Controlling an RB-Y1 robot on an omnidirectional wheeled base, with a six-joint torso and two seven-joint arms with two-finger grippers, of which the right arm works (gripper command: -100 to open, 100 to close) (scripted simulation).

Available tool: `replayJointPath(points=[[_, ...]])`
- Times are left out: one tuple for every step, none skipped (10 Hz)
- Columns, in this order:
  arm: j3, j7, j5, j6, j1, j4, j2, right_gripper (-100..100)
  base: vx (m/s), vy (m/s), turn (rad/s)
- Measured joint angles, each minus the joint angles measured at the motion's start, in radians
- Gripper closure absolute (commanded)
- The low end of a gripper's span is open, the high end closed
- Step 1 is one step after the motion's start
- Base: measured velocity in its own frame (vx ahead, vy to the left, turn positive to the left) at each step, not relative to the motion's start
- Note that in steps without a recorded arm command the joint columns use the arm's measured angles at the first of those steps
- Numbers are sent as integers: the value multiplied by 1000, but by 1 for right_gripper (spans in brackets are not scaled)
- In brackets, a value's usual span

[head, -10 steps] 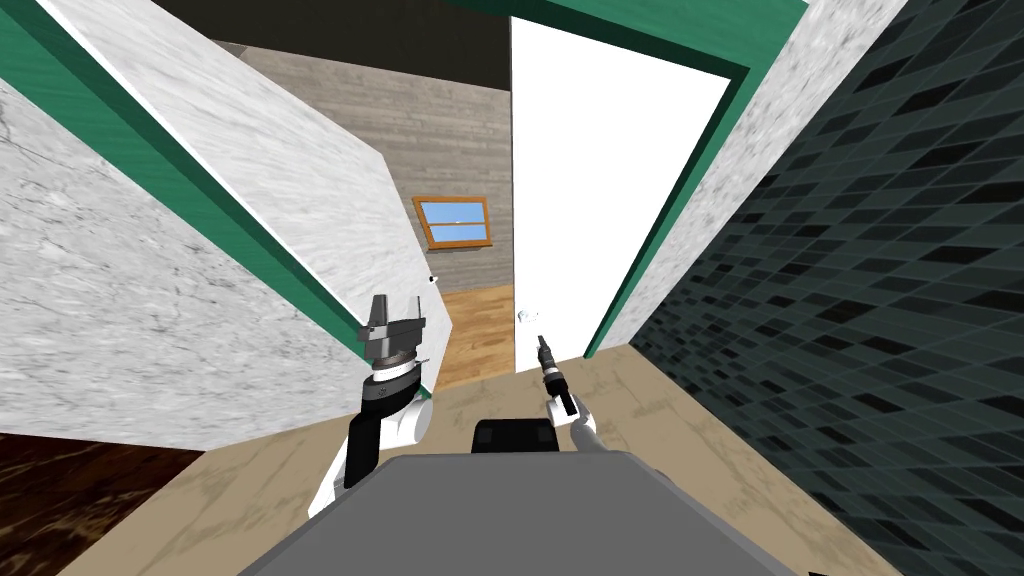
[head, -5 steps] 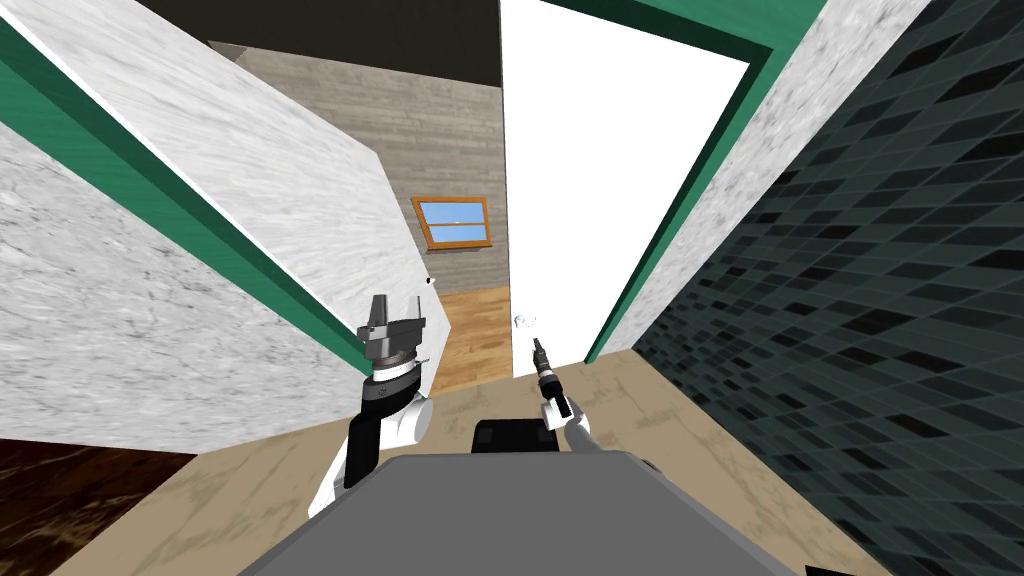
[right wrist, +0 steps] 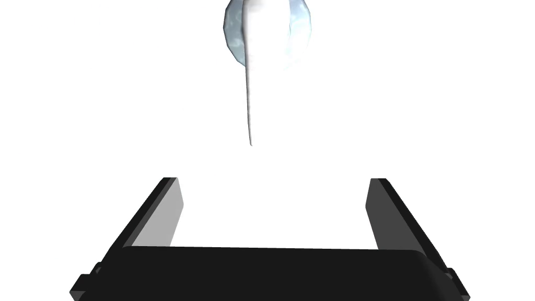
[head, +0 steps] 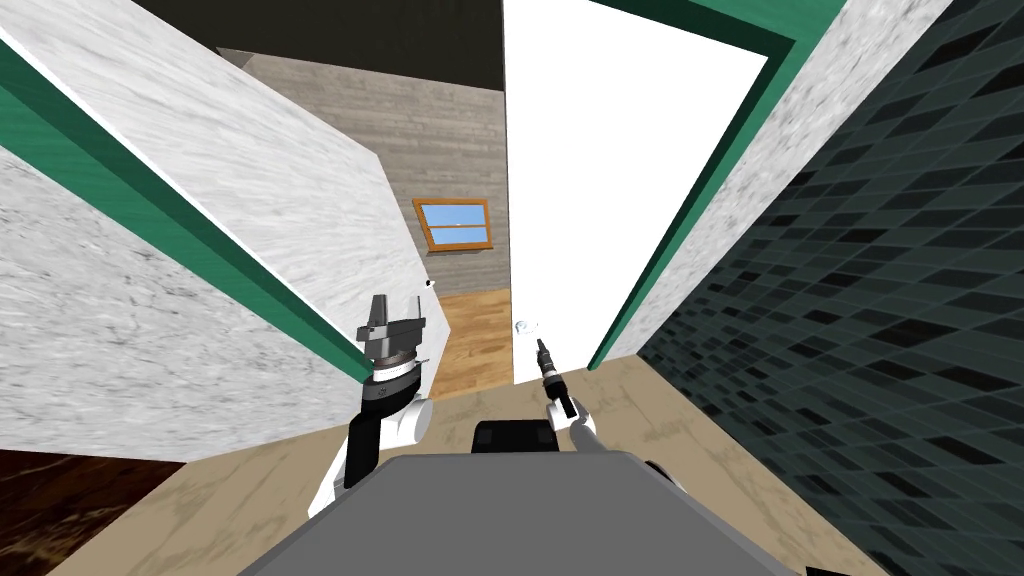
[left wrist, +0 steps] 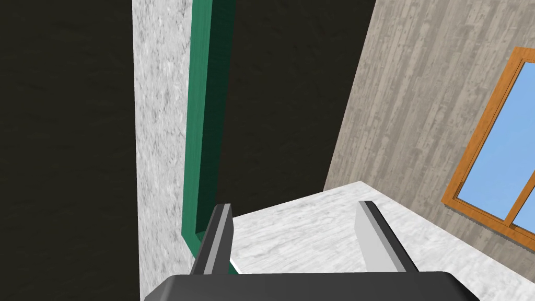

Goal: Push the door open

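Seemingly nearer 1 door [head: 600,200], 1 knob [head: 521,326]

The door [head: 610,180] stood ajar at the upper centre of the frame, its handle [head: 522,325] at its lower left edge. The right pincer [head: 541,343] sat just below the handle. The left pincer [head: 398,306] lay further left, beside the door frame [head: 200,242]. A window [head: 455,222] showed through the gap above and between them.

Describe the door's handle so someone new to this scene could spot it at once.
Start at the tall white door in the green frame, standing ajar ahead. Near its free edge, just beyond the open right gripper, sits the handle. It is the only pale bluish, glossy round fitting on the plain white panel.
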Motion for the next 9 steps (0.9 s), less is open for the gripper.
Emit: replayJointPath(points=[[-4,-1,-2,-8,-12,21,-9,-100,222,52,20],[-7,-2,-4,-12,-19,31,-13,-100,202,34,25],[-9,-2,-5,-10,-18,28,-13,-100,179,28,23],[-11,-2,-6,-7,-17,24,-6,-100,201,33,25],[-13,-3,-7,-8,-19,29,6,-100,178,37,23],[-12,-5,-7,-5,-11,17,21,-100,71,17,3],[-12,-6,-7,-4,-11,16,23,100,-8,-2,-4],[-12,-6,-7,-5,-12,17,22,100,-22,-7,7],[-13,-6,-7,-6,-15,15,21,100,-11,-5,14]])
